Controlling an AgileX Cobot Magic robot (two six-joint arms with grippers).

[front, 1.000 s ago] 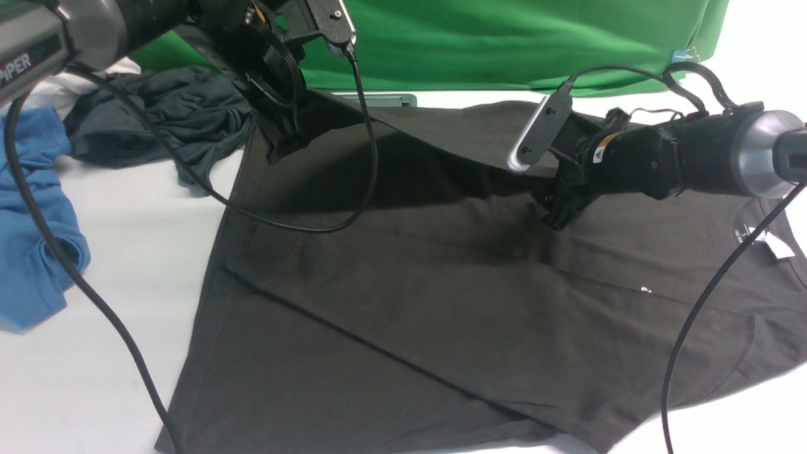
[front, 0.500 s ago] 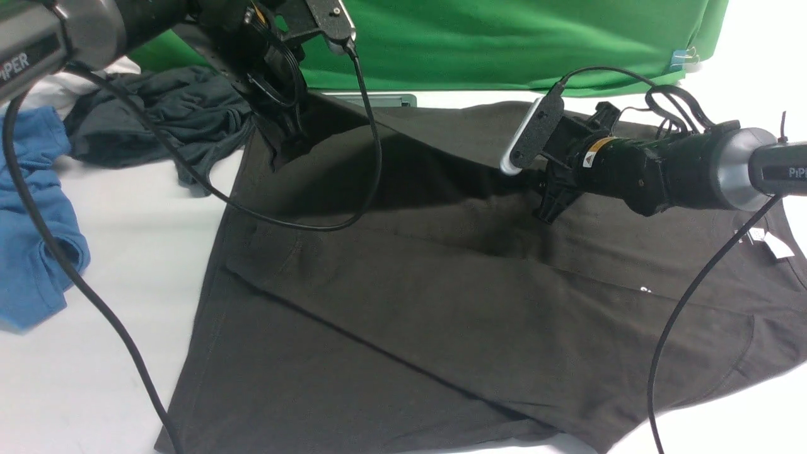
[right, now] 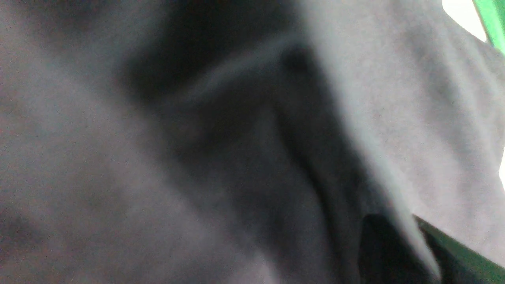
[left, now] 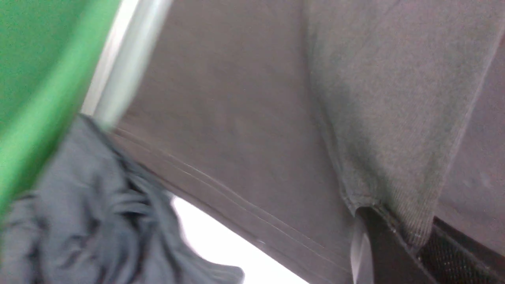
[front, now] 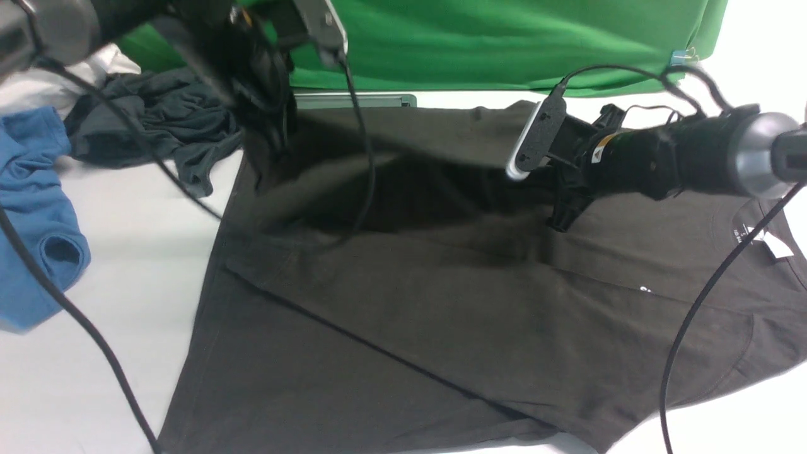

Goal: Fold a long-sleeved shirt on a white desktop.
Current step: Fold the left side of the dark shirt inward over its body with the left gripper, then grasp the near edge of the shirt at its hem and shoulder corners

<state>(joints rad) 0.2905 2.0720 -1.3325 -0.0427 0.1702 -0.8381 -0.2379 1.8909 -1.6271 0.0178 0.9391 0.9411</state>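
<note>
Black-brown cotton long-sleeved shirt (front: 441, 302) lies spread over the matte white desktop (front: 126, 252), collar toward the robot's right, with a crumpled teal-grey garment (front: 164, 120) just beside its far left corner. Cloth looks soft, light and limp, so it should sag and drag between grips; best taken at cuffs, hems or seams. Left gripper (front: 271, 135) is clamped on the ribbed cuff (left: 398, 221); right gripper (front: 561, 217) has its jaws together, apparently pinching a sleeve fold mid-shirt.
</note>
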